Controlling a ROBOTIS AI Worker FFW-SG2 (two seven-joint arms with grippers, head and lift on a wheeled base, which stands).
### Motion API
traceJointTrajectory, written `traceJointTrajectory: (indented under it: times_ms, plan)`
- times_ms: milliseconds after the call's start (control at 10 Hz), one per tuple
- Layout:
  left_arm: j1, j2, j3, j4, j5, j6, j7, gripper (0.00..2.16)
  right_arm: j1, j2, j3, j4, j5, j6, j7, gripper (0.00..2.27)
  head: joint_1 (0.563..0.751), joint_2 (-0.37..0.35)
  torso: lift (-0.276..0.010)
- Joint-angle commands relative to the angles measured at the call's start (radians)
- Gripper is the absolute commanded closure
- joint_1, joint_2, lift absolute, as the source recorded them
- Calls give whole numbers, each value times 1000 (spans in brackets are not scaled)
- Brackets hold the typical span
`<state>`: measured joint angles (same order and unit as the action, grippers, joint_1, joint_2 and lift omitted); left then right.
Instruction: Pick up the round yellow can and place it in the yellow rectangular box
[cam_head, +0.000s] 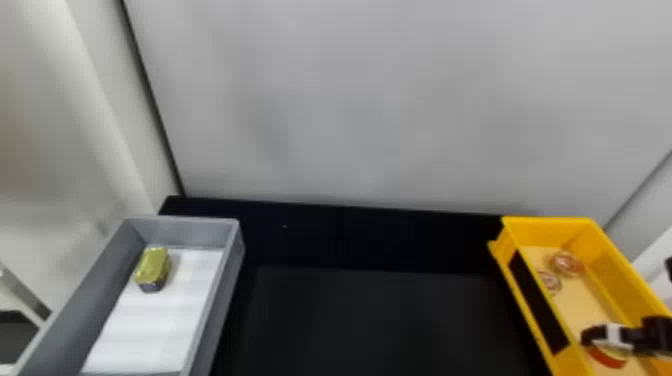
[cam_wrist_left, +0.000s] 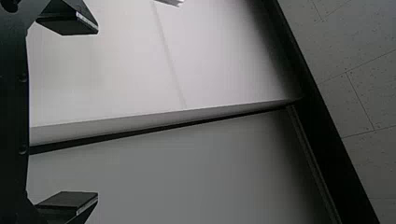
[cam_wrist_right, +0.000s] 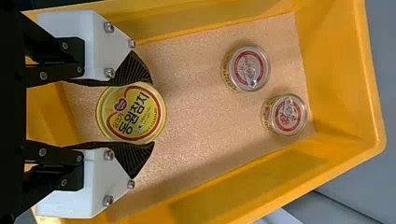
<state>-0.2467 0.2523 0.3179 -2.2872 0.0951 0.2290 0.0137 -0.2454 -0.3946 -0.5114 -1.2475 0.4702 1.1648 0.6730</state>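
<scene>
In the head view my right gripper (cam_head: 600, 334) is inside the near part of the yellow rectangular box (cam_head: 546, 220), over the round yellow can (cam_head: 607, 358). From the right wrist, the can (cam_wrist_right: 131, 113) shows its yellow lid with a red ring, between the two dark ribbed pads of my right gripper (cam_wrist_right: 152, 113), which is shut on its opposite sides. Tan lining (cam_wrist_right: 201, 112) shows below it inside the box. My left gripper (cam_wrist_left: 98, 113) stands wide open in the left wrist view, nothing between its fingers, by pale panels.
Two smaller round cans (cam_wrist_right: 246, 68) (cam_wrist_right: 286, 115) stand apart in the far part of the yellow box. At the left, a grey box (cam_head: 232, 250) holds a gold-topped rectangular tin (cam_head: 153, 267). A black table surface (cam_head: 370, 320) separates the boxes, with a pale wall behind.
</scene>
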Motion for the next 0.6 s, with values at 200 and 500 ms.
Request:
traceJointTrajectory:
  times_ms: [200,500]
  plan:
    - [4,-4,1,0,0,-7,0,36,15,3,4,0,-1,-26,-16,719,694,-78,-9]
    - [10,-5,1,2,0,-16,0,36,26,17,7,6,-39,-55,-71,719,694,-78,-9]
